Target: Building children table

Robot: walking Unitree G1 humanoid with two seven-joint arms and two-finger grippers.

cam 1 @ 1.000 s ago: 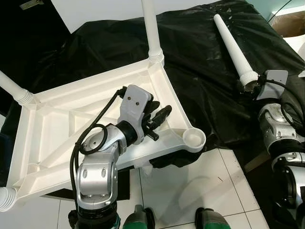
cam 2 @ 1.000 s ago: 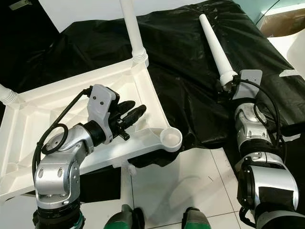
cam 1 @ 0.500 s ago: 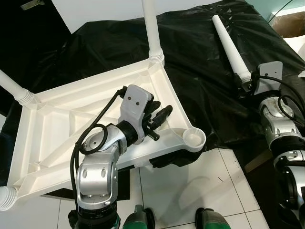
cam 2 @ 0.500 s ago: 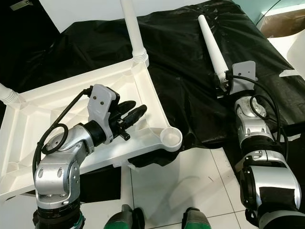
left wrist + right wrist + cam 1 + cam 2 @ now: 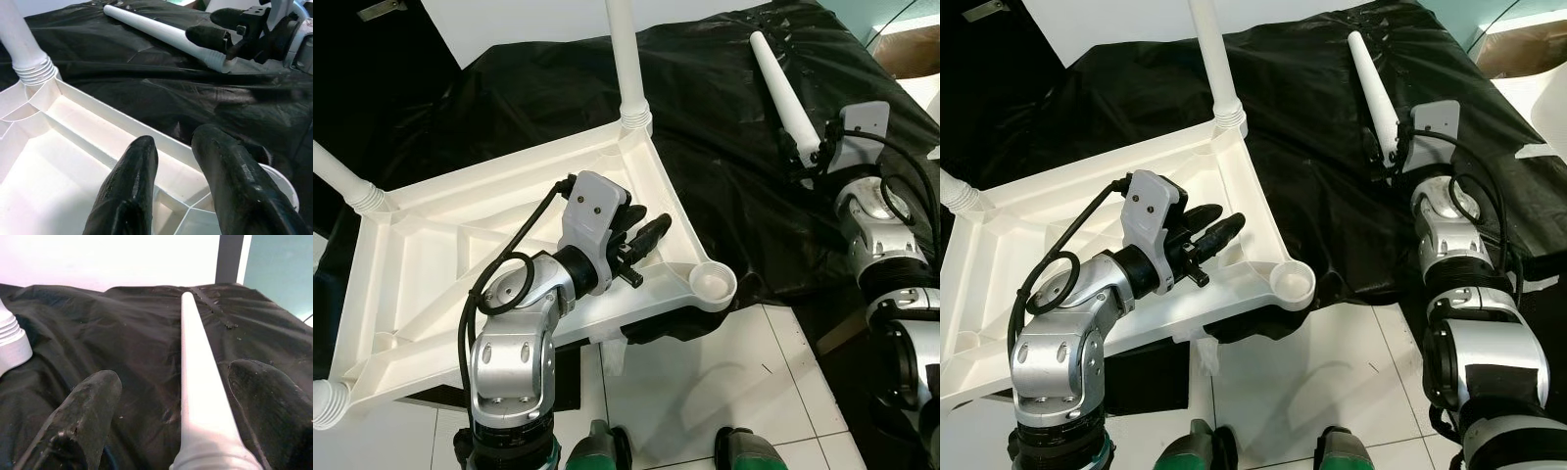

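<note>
As my right hand [image 5: 173, 431] creeps further along the loose table leg [image 5: 785, 94] on the black sheet [image 5: 724, 127], its fingers straddle it, open; my left hand [image 5: 641, 235], ungripping, hovers over the upturned tabletop [image 5: 431, 255].

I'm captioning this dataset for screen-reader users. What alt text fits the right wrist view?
A loose white tapered table leg lies on a black plastic sheet, running away between the two open black fingers of the right tool, which do not visibly touch it. At one edge, the ribbed base of another white leg shows.
</note>
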